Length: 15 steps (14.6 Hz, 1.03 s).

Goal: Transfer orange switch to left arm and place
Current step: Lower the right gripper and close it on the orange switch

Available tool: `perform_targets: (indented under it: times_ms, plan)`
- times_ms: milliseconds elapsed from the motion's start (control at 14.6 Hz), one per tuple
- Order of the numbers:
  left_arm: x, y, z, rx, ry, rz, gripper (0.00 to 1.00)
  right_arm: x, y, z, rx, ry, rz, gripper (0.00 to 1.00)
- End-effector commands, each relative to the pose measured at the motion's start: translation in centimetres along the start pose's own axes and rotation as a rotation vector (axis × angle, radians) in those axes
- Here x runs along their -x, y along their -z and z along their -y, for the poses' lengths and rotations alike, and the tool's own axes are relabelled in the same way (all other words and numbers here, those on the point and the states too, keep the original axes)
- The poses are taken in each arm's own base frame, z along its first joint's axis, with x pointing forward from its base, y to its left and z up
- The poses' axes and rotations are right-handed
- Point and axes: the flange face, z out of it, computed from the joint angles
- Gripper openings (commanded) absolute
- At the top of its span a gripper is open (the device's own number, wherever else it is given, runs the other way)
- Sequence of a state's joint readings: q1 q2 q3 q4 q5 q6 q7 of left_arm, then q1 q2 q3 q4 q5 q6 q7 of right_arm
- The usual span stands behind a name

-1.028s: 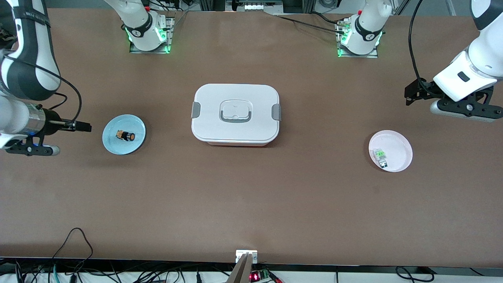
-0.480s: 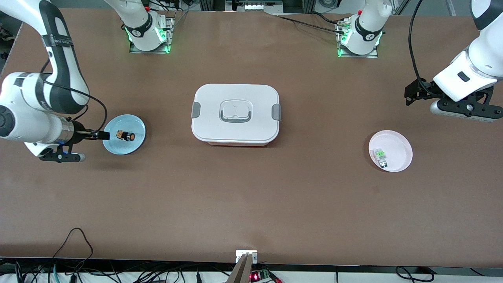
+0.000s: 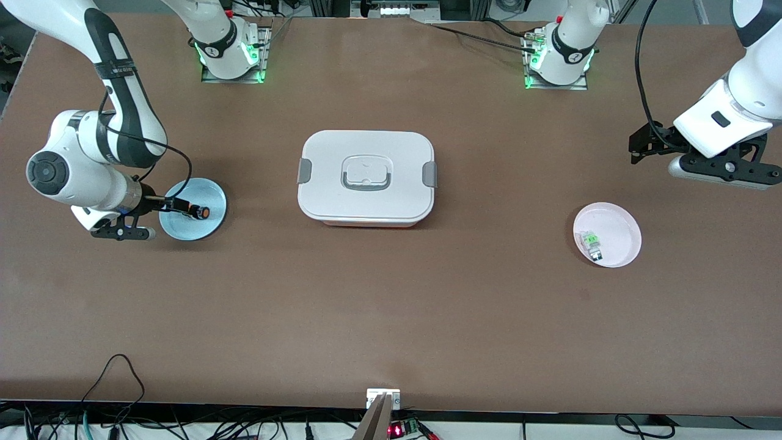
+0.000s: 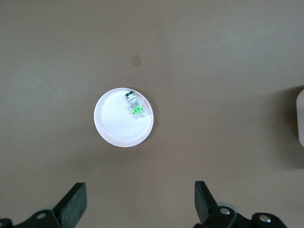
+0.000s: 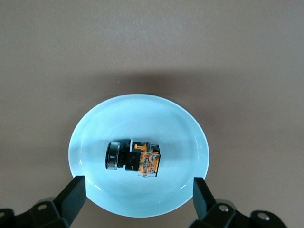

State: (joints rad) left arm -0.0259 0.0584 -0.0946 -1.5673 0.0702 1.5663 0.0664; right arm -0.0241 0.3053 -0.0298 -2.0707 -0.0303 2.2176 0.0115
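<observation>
Right wrist view: orange switch (image 5: 134, 161) lies on blue plate (image 5: 190, 137), below the right gripper's (image 5: 137, 199) open jaws.

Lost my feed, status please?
Right gripper open over blue plate. Orange switch lying on it, not gripped. Left gripper open, waiting. Box mid-table between plates.

Orange switch (image 5: 133, 162): tiny black cylinder with an orange end, lying on its side in the pale blue plate (image 5: 95, 137) toward the right arm's end of the table, untouched. Box (image 3: 366, 177): big, white, rounded-rectangular, lid on, grey clips at both sides, grey-outlined handle on top, sitting mid-table between the two ends, well apart from the switch.
</observation>
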Motion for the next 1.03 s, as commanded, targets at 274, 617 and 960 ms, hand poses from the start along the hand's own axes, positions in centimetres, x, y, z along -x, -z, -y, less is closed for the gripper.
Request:
perform_targets:
  times_ms: [274, 617, 960]
  plan:
    - [0.0, 0.5, 1.1, -0.023, 0.012, 0.006, 1.0, 0.9, -2.0, 1.1, -0.007, 0.014, -0.048, 1.0]
    - [0.1, 0.6, 1.0, -0.024, 0.014, 0.005, 1.0, 0.7, -5.4, 1.3, -0.017, -0.013, -0.063, 1.0]
    - [0.1, 0.6, 0.9, -0.024, 0.011, 0.004, 1.0, 0.7, -7.0, 1.7, -0.017, -0.026, -0.046, 1.0]
